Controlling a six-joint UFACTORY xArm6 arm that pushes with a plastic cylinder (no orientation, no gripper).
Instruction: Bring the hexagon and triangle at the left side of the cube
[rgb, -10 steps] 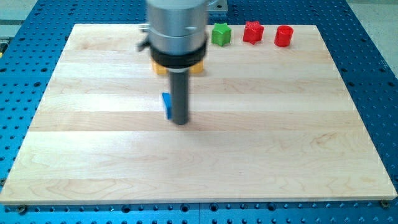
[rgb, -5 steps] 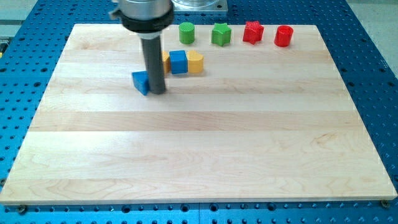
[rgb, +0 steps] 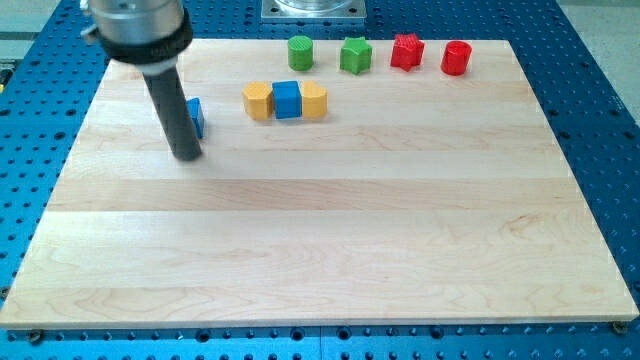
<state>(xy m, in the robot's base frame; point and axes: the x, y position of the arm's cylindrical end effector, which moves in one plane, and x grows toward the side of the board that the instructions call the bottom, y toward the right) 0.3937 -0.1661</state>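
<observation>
The wooden surface (rgb: 330, 250) fills most of the view, a pale board on a blue perforated bench, and the arm's dark rod comes down at the view's upper left, my tip (rgb: 187, 156) resting on the wood. There is no hand on this rig, only the rod, so nothing is spread or pinched. Near the middle of the top half, three blocks sit in a touching row: a yellow hexagon (rgb: 258, 101), a blue cube (rgb: 287, 99) and a second yellow block (rgb: 314, 100) (its shape is hard to make out). The hexagon already lies on the cube's left. The blue triangle (rgb: 195, 117), half hidden behind the rod, sits just above and right of my tip, well apart from the row. Judging by this, the step in hand is bringing the triangle in; the next move calls for getting round to its left and pushing rightward. Along the top edge stand a green cylinder (rgb: 300, 52), a green star (rgb: 355, 54), a red star (rgb: 407, 51) and a red cylinder (rgb: 456, 57).
</observation>
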